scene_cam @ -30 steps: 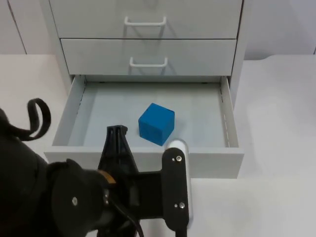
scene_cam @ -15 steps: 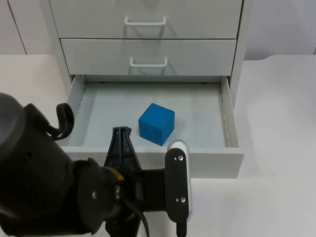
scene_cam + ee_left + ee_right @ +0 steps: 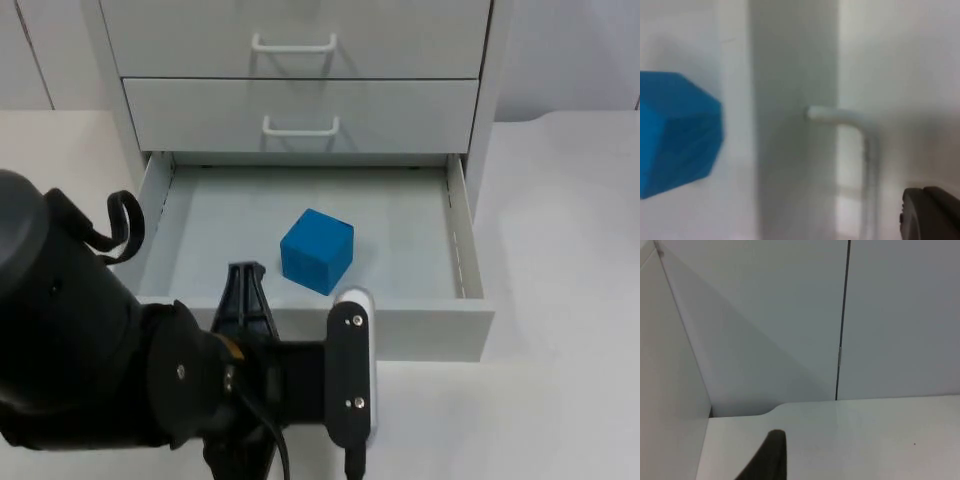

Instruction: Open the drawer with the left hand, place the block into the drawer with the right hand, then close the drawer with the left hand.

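The bottom drawer (image 3: 470, 300) of the white cabinet stands pulled out. A blue block (image 3: 317, 250) rests on its floor near the front, also seen as the blue block (image 3: 675, 132) in the left wrist view. My left gripper (image 3: 245, 290) is low over the table, in front of the drawer's front panel, beside the white handle (image 3: 356, 298). In the left wrist view the handle (image 3: 845, 117) is apart from the black fingertip (image 3: 930, 215). My right gripper waits off to the side, its fingertip (image 3: 771, 455) over the table top by the partition wall.
Two shut drawers with white handles (image 3: 300, 125) sit above the open one. White table top (image 3: 560, 250) spreads to the right of the cabinet. The bulk of my left arm (image 3: 70, 350) covers the table in front of the drawer's left half.
My left arm's body has swung in from the left and now covers more of the front left. The gripper shifted only slightly. Drawer and block have not moved.
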{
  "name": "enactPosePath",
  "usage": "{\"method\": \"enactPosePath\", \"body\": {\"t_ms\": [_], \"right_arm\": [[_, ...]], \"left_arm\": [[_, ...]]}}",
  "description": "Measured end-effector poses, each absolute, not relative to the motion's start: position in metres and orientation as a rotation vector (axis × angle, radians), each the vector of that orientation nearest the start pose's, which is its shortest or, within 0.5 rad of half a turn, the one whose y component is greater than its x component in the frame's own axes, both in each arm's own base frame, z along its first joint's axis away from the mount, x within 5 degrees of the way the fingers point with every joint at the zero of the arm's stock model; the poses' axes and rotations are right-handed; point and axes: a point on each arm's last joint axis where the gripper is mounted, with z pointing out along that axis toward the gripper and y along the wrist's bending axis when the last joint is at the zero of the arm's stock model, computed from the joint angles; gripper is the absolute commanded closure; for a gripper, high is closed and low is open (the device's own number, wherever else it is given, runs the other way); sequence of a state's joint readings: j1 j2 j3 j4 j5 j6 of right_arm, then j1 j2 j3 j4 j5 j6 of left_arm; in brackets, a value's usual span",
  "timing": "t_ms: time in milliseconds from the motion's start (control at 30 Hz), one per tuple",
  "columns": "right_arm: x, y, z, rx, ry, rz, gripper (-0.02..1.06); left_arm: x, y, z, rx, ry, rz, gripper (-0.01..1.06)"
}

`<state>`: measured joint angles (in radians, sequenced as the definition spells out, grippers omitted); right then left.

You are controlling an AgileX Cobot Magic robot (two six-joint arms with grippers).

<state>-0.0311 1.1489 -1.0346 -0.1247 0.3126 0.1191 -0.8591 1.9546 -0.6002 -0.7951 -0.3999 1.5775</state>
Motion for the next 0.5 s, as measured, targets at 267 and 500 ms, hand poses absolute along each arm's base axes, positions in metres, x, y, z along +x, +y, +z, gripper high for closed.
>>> {"method": "enactPosePath", "body": {"t_ms": [267, 500], "right_arm": [[0.2564, -0.0115, 0.3816, 0.056, 1.906, -0.057, 0.02], [0.2565, -0.0114, 0.3818, 0.055, 1.904, -0.057, 0.02]], "left_arm": [[0.2099, -0.1994, 0.0652, 1.802, 1.735, 0.364, 1.05], [0.2121, -0.1988, 0.0652, 1.795, 1.72, 0.38, 1.05]]}}
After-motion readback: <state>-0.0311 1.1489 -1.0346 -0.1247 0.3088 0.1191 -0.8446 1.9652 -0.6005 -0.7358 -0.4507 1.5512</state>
